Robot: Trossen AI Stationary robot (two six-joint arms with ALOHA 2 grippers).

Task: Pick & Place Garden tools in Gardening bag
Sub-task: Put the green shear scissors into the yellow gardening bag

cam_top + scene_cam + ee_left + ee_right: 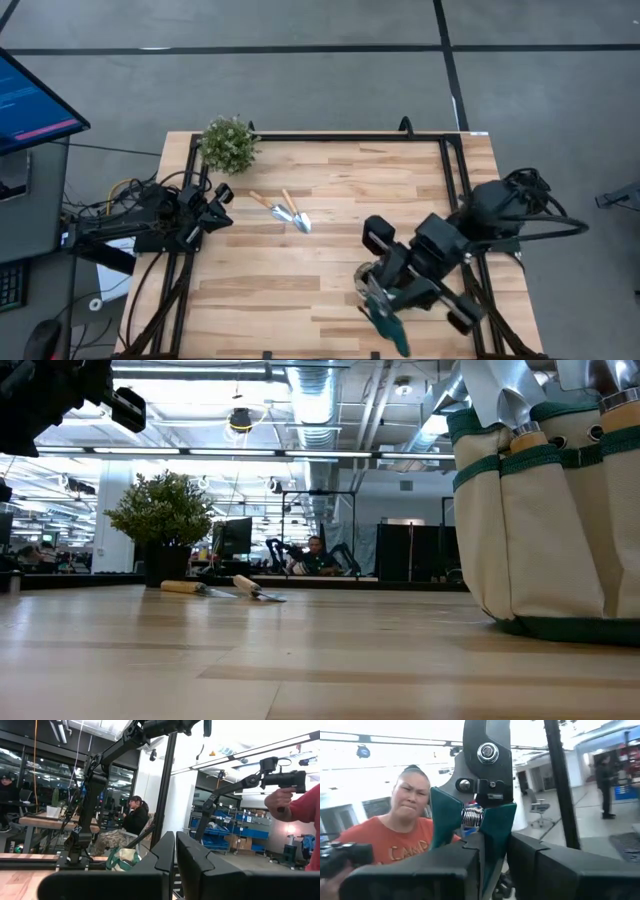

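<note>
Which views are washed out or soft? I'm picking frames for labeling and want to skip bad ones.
Right wrist view: blown-out white backlight behind the pruning shears in the right gripper; background soft. Left wrist view: bright window glare, left gripper fingers dark and near. Low view: ceiling lights flare, gardening bag close and cropped, trowels small. High view: evenly lit.

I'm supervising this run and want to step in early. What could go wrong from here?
1. The right gripper pinches the pruning shears by their handles only, with the blades standing free, so they may twist or slip.
2. Metal tool heads already poke from the gardening bag, and the shears might catch on them.
3. The two hand tools lie close together, so taking one could nudge the other.
</note>
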